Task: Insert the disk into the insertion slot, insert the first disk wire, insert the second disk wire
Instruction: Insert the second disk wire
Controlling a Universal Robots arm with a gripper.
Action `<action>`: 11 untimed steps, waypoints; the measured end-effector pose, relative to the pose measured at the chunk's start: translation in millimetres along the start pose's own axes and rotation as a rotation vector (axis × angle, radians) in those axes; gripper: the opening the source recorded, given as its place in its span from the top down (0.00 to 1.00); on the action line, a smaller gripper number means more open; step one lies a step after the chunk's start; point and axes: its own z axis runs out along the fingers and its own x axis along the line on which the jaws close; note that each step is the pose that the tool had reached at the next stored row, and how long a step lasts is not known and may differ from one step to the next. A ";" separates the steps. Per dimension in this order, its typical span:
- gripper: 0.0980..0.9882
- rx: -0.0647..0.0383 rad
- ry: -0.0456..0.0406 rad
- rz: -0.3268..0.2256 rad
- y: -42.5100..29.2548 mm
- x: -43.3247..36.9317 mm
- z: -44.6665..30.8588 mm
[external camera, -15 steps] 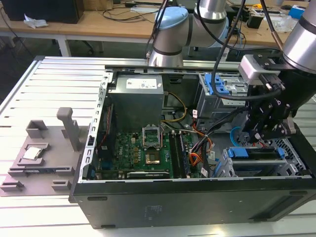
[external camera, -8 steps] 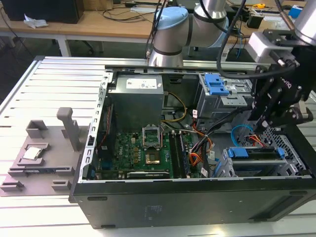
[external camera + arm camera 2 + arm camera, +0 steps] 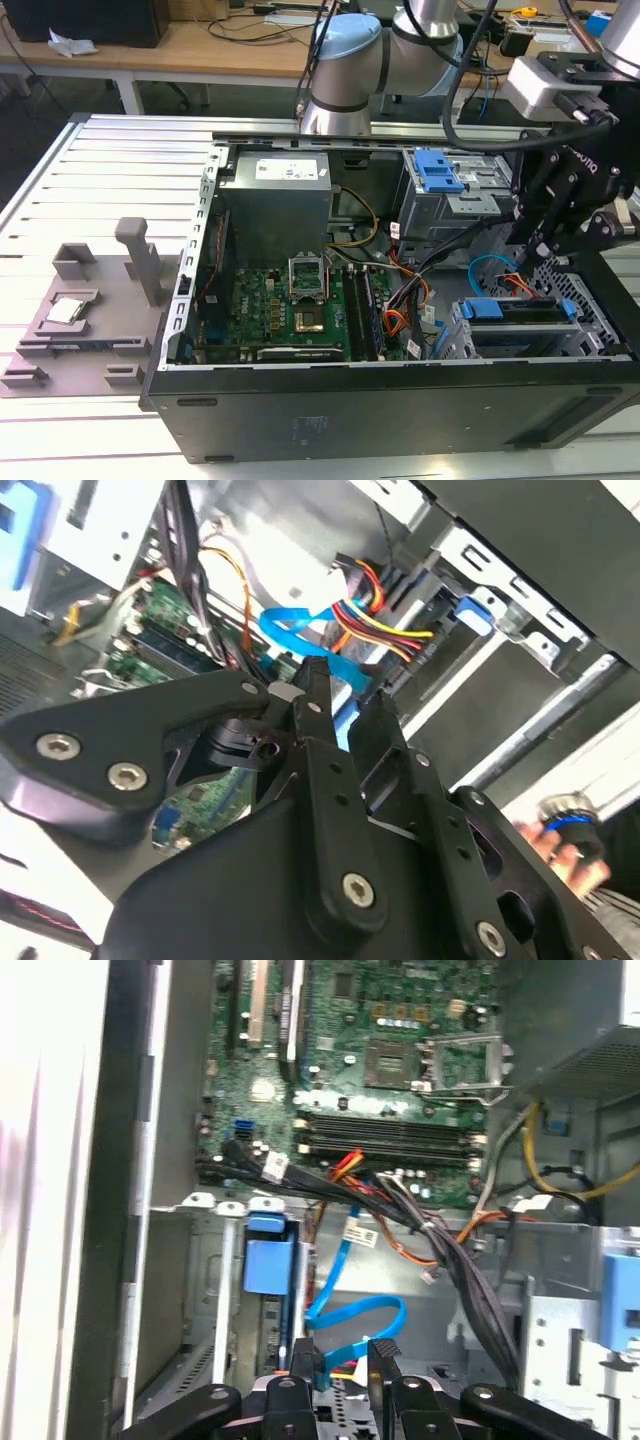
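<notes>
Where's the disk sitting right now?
The disk sits in the insertion slot at the exterior view's lower right, inside the open computer case. Its blue frame faces up, and the gripper is just above it beside the blue cable.

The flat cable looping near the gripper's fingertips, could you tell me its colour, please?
Bright blue; the flat cable shows best in the first wrist view.

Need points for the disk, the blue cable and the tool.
disk (image 3: 520, 312), exterior view, blue frame along its top edge.
blue cable (image 3: 350, 1308), first wrist view, middle of its loop.
tool (image 3: 345, 1358), first wrist view, midway between fingertips.
</notes>
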 end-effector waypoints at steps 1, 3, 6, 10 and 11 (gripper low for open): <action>0.71 0.000 0.0038 -0.008 0.0 0.0 0.6; 0.71 0.000 0.0050 -0.025 -0.5 -3.2 2.9; 0.71 -0.002 0.0307 -0.045 -0.5 -3.2 5.5; 0.71 -0.003 0.0349 -0.063 -0.9 -3.3 12.1; 0.71 -0.003 0.0351 -0.064 -0.9 -3.4 12.8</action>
